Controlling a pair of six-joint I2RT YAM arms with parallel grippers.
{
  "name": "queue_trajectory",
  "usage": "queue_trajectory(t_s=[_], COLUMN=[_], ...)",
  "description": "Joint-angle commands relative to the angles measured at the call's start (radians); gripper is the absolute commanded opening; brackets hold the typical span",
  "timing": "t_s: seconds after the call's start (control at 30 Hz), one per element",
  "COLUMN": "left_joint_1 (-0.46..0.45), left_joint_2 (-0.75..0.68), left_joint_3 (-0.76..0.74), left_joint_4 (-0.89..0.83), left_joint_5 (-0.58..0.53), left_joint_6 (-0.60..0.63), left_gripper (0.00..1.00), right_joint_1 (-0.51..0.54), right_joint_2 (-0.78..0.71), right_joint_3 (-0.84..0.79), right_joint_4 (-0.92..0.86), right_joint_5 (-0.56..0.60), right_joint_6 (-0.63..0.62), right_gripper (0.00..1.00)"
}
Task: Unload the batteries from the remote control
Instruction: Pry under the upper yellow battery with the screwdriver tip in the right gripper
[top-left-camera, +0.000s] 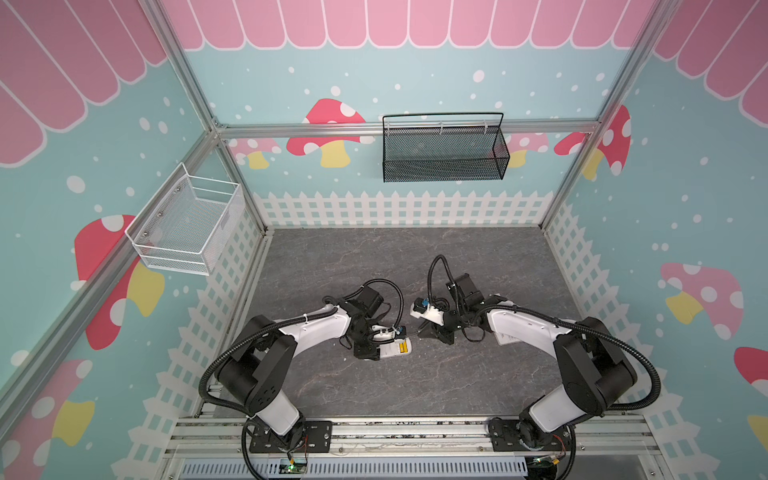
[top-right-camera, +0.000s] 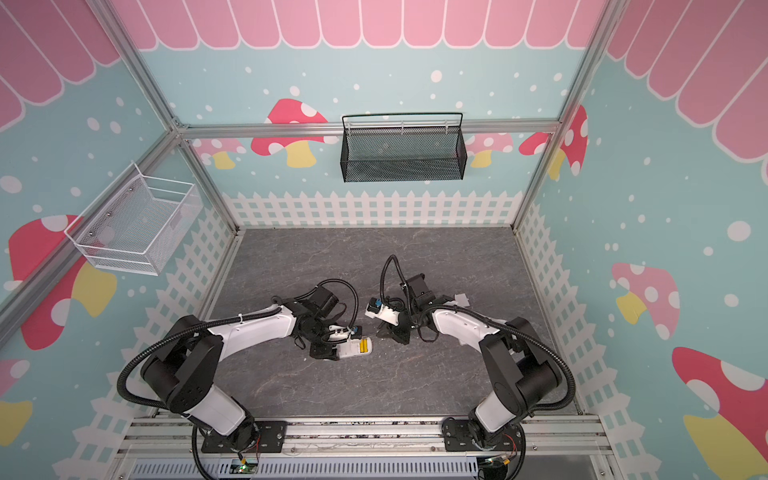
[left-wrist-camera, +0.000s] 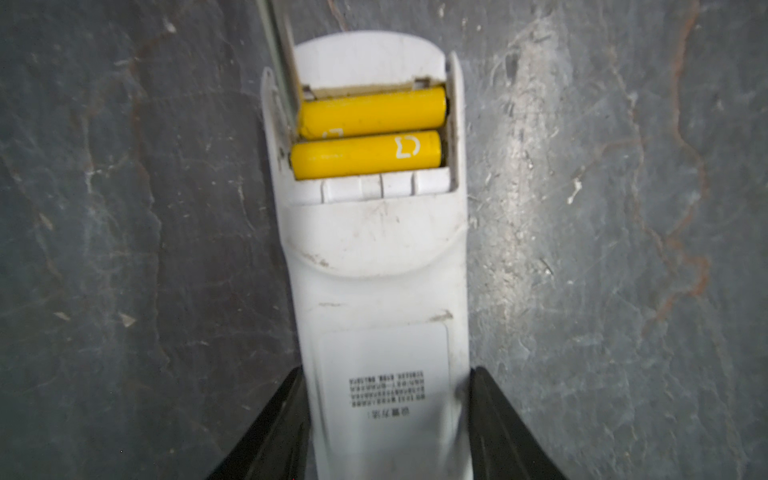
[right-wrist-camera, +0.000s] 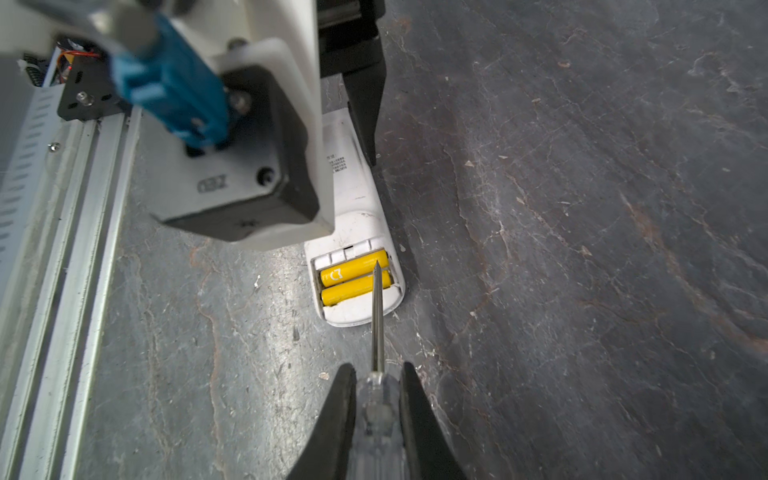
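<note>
We listed two yellow batteries (left-wrist-camera: 368, 133) crosswise in the remote control (left-wrist-camera: 382, 291), clamped by our half-spread left gripper (left-wrist-camera: 387, 374); our right gripper (right-wrist-camera: 377, 370) pinched the screwdriver (right-wrist-camera: 377, 316), shaft square to them, tip at one end.

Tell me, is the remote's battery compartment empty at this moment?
No, two yellow batteries lie side by side inside the opened white remote.

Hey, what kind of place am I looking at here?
Likely a staged robot test cell: aluminium frame, mushroom-print wall panels, and two arms bolted to a rail.
</note>
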Motion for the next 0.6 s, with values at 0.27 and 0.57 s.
queue_trajectory(t_s=[0.27,0.57], left_joint_1=[-0.022,-0.027], left_joint_2=[0.026,0.023], left_joint_3=[-0.007,-0.004], left_joint_4=[0.012,0.009], left_joint_5=[-0.014,-0.019], left_joint_6=[0.037,0.035], left_gripper=[0.53,0.53], right_joint_1=[0.013,0.016], right_joint_2=[0.014,0.042], right_joint_3=[0.087,0.100], right_joint_4=[-0.235,-0.242], right_joint_5=[-0.072,-0.033], right_joint_6=[-0.038,-0.038], right_gripper=[0.00,0.00])
